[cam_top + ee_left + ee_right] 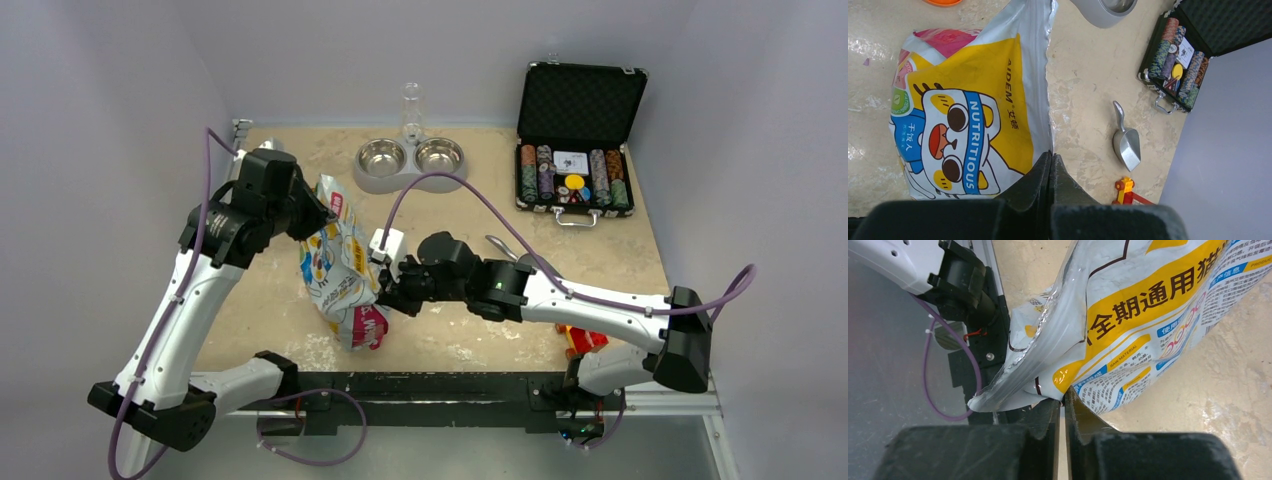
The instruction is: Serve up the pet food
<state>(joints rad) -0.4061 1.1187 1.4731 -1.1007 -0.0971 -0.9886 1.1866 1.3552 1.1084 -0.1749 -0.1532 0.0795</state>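
Note:
The pet food pellets are hidden; none show in any view. The white, pink and yellow foil bag (340, 275) is held up off the table between both arms. My left gripper (316, 214) is shut on the bag's upper edge; in the left wrist view its jaws (1051, 156) pinch the silver edge of the bag (973, 100). My right gripper (386, 290) is shut on the bag's right side; in the right wrist view its jaws (1064, 401) pinch a fold of the bag (1148, 315). The grey double bowl (410, 160) stands at the back, with both steel cups showing bare.
An open black case of poker chips (573, 150) stands at the back right. A metal scoop (1127, 142) lies on the table right of the bag, partly under my right arm (500, 245). A red and yellow toy (582, 340) sits near the front right edge.

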